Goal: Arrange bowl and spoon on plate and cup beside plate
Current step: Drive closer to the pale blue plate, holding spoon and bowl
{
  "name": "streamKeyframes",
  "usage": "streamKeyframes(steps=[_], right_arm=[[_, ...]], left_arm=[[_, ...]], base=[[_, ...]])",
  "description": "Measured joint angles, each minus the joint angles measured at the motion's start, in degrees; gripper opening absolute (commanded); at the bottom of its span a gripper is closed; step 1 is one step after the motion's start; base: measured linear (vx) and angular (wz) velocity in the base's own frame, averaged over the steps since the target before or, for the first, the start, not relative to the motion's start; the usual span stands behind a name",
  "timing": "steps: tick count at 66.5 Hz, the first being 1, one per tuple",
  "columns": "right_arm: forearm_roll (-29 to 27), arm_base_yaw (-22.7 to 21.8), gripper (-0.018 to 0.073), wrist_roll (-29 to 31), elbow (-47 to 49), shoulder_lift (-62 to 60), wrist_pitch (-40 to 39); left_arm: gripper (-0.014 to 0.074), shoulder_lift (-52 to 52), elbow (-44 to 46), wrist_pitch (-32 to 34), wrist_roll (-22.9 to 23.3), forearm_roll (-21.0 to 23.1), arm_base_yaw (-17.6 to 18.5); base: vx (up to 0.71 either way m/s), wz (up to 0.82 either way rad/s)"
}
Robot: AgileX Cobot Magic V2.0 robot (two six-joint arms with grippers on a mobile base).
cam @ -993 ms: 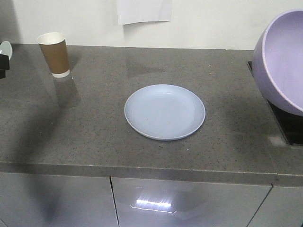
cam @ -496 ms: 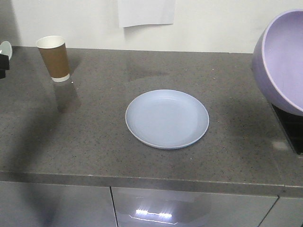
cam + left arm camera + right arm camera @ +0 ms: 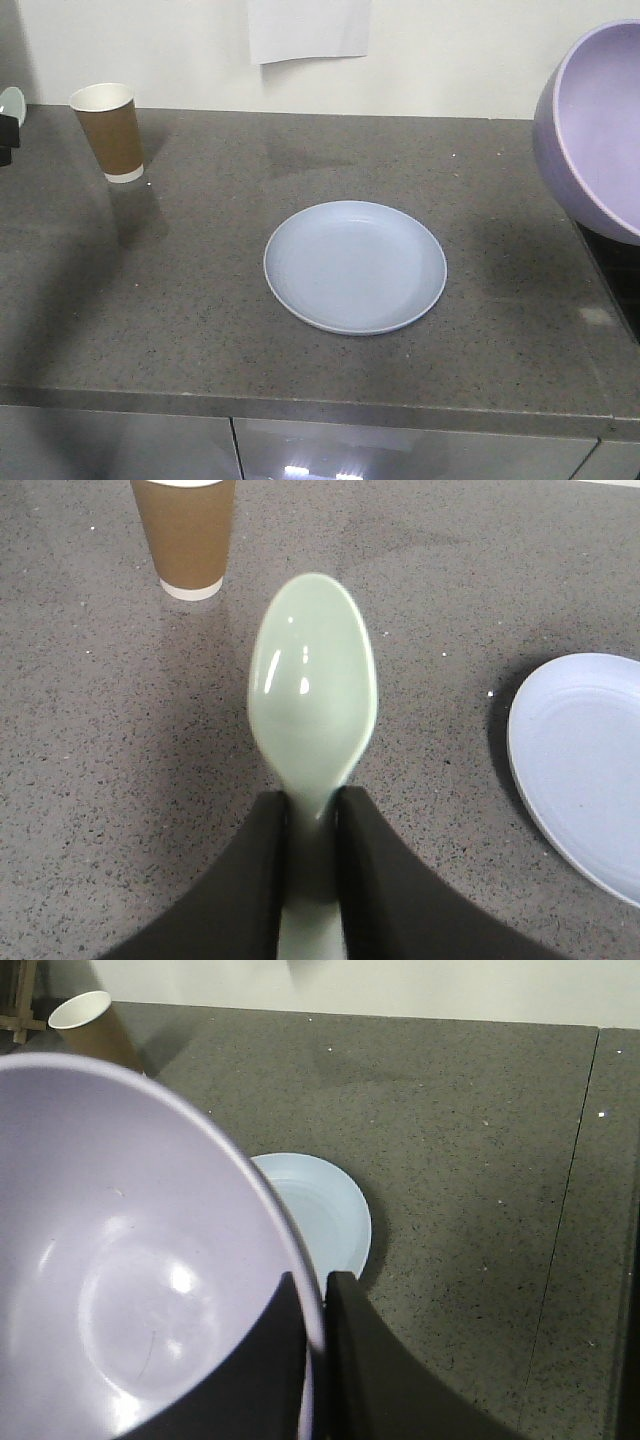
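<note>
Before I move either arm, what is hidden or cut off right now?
Left wrist view, spoon: handle end covered by the jaws and cut by the bottom edge.
Left wrist view, cup: mouth cut by the top edge.
Right wrist view, plate: left part behind the bowl.

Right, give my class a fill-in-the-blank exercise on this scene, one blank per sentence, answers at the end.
1. The left gripper is shut on the handle of a mint-green ____.
2. The right gripper pinches the rim of a purple ____.
3. The paper cup stands ____ on the counter.
4. The blue plate has ____ on it.
Missing words: spoon; bowl; upright; nothing.
</note>
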State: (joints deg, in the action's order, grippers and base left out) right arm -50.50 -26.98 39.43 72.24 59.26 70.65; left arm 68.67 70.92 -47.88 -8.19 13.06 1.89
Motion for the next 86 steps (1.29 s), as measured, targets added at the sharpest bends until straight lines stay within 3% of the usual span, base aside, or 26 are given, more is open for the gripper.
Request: streamKeyframes(steps=[86], right_arm=[[0.0, 0.0, -0.0004, 0.0, 0.0, 0.0, 0.0]], left_arm=[[-0.0006, 0.0, 0.0, 0.0, 0.0, 0.0, 0.0]], base=[[0.03, 0.0]])
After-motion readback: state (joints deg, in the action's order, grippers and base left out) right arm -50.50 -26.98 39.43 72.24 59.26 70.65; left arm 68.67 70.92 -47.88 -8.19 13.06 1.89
